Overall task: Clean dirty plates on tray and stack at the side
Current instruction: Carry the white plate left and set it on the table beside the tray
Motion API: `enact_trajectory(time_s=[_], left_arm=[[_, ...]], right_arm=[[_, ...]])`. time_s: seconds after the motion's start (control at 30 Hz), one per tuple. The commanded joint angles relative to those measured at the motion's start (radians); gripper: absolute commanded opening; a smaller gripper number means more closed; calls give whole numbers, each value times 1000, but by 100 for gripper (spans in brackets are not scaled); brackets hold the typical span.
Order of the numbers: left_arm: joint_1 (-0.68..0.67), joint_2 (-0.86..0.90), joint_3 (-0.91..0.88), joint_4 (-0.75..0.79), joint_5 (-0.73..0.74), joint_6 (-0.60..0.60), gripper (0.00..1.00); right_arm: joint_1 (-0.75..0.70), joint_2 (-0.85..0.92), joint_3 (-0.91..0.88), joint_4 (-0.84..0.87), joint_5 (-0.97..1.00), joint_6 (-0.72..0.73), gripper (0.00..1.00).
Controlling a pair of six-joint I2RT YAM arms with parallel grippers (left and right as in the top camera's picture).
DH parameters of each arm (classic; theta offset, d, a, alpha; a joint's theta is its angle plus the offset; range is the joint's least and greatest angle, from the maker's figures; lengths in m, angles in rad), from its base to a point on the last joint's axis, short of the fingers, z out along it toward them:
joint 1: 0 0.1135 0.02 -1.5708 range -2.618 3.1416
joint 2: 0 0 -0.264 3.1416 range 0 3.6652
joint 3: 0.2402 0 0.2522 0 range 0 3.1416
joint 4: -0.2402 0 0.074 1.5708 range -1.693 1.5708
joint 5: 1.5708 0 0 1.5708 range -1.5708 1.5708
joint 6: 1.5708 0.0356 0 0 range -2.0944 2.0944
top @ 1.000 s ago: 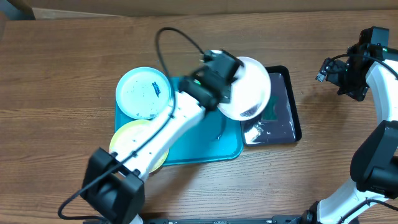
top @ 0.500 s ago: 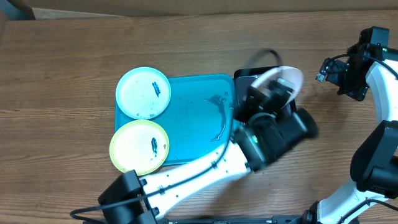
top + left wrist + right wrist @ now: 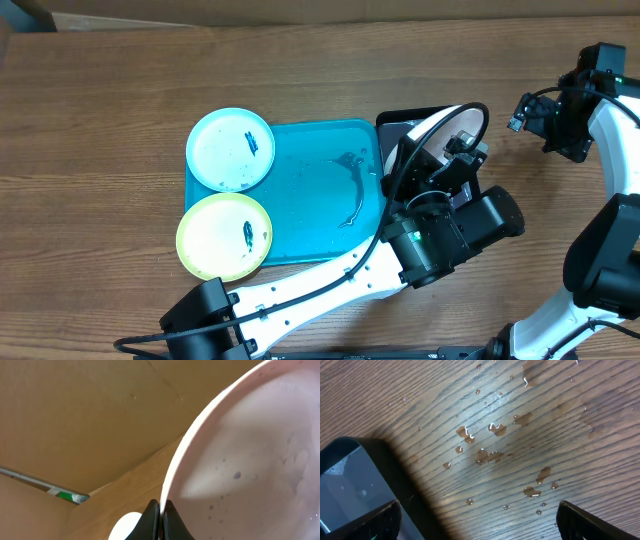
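My left gripper point(image 3: 161, 510) is shut on the rim of the white plate point(image 3: 250, 460), which has dark specks. In the overhead view the white plate point(image 3: 440, 122) is held tilted on edge above the small black tray point(image 3: 396, 126), with the left gripper point(image 3: 445, 150) beside it. The pale blue plate point(image 3: 230, 148) lies on the top left corner of the turquoise tray point(image 3: 320, 200). The yellow plate point(image 3: 224, 236) lies on its bottom left corner. Both have dark blue smears. My right gripper point(image 3: 480, 520) is open and empty above the wet table, at the far right in the overhead view point(image 3: 532, 112).
Water drops point(image 3: 490, 455) lie on the wooden table right of the black tray, whose corner point(image 3: 350, 470) shows in the right wrist view. The turquoise tray's middle is wet. A cardboard wall point(image 3: 75, 420) stands behind the table.
My left arm has swung right from above the turquoise tray to over the black tray, carrying the white plate and tipping it onto its edge. The right arm has not moved.
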Motion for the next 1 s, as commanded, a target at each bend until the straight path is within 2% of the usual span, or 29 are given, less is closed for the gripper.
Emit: enact_trajectory(time_s=[0.0,0.17,0.27,0.43,0.6,0.73,0.87,0.97], left_arm=[[22,-27,26,-72,103,-138,4],[123,-27,26,-208,517,-332,4],[227,-29,26,-265,699,-400,4],[474,-58,52,-380,1074,-402,4],[857,-119,109,-509,1418,-378,4],[1184,-160,122,-550,1547,-341,4],[1515,-163,121,-585,1565,-338,4],[1707,-147,121,-594,1565,-377,4]], right_arm=[[1,-11,8,2,3,7,100],[1,-11,8,2,3,7,100],[1,-11,8,2,3,7,100],[1,-11,8,2,3,7,100],[1,-11,8,2,3,7,100],[1,-11,8,2,3,7,100],[1,-11,8,1,3,7,100],[1,-11,8,2,3,7,100]])
